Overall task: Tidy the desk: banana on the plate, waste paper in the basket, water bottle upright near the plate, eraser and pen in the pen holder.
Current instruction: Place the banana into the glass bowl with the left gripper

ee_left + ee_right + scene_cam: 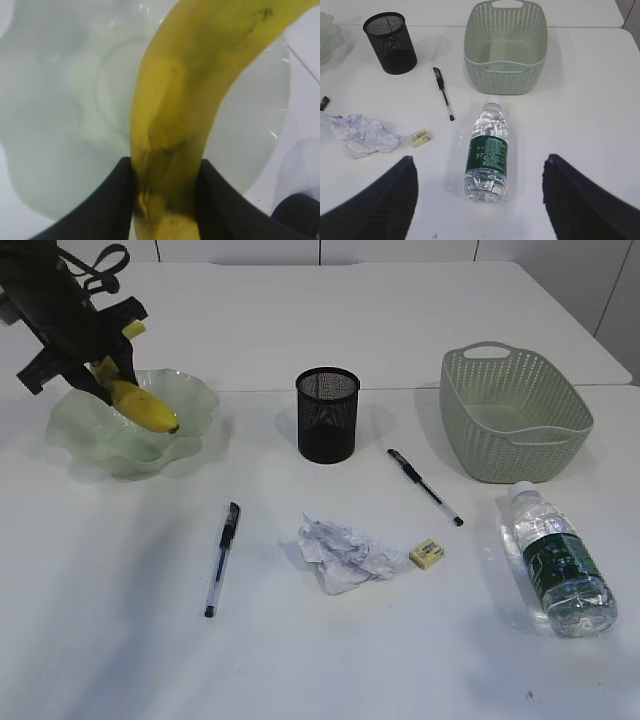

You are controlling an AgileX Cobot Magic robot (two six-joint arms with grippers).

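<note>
My left gripper [108, 375] is shut on a yellow banana [143, 406] and holds it over the pale green glass plate [90, 445]; the left wrist view shows the banana [200, 85] between the jaws [167, 172] above the plate [65, 125]. My right gripper [479, 172] is open and empty, facing the lying water bottle [489, 150], which also shows in the exterior view [558, 562]. The crumpled paper [343, 552], the yellow eraser [427, 553], two pens [223, 557] [425, 486], the black mesh pen holder [327, 415] and the green basket [515, 415] sit on the table.
In the right wrist view the basket [505, 50], pen holder [391, 42] and one pen [443, 93] lie ahead of the bottle, the eraser and paper to its left. The white table has a seam behind the plate and holder.
</note>
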